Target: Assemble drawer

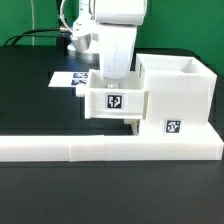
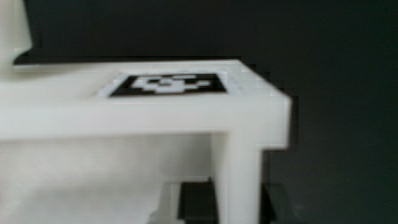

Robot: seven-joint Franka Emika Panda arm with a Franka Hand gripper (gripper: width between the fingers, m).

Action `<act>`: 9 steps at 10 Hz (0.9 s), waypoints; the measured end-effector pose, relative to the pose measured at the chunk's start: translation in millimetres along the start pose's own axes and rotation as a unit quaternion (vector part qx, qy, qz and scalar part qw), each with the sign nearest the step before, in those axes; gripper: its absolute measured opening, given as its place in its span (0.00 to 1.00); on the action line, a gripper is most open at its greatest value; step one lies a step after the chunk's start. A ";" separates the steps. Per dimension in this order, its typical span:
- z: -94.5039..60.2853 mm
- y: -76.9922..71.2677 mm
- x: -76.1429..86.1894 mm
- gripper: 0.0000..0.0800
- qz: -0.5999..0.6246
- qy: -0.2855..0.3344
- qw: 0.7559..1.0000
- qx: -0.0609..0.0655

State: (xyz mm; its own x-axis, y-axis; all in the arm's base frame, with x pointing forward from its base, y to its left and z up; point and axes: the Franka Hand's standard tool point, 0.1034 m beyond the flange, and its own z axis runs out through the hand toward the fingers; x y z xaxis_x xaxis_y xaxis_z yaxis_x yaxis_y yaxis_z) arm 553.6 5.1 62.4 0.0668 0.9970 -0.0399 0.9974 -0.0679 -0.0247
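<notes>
A small white open-topped tray (image 1: pixel 115 102) with a tag on its front hangs just off the table, against the exterior view's left side of the big white housing (image 1: pixel 180 95). The housing carries a tag low on its front. My gripper (image 1: pixel 113 84) reaches down into the tray from above. In the wrist view its dark fingers (image 2: pixel 196 200) sit on either side of a thin upright wall of the tray (image 2: pixel 235 160), so my gripper (image 2: pixel 237 206) is shut on that wall. A tag lies on the tray's front. I cannot make out a second tray.
The long low white L-shaped border bar (image 1: pixel 100 149) runs along the front, and the housing stands against it. The marker board (image 1: pixel 70 78) lies flat on the black table behind the tray. Cables trail at the back left.
</notes>
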 end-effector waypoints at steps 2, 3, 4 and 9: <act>2.0 -0.9 0.0 0.05 0.000 0.000 1.000 0.002; 4.3 -2.5 1.2 0.05 -0.003 0.001 1.000 0.003; 7.3 -5.0 4.1 0.05 -0.009 0.001 1.000 0.004; 6.3 -5.6 1.8 0.05 -0.009 -0.003 1.000 0.015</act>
State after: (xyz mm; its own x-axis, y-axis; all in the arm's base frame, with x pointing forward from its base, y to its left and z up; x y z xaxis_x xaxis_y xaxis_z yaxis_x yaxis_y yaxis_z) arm 548.0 7.1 56.2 0.0485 0.9978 -0.0456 0.9971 -0.0510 -0.0556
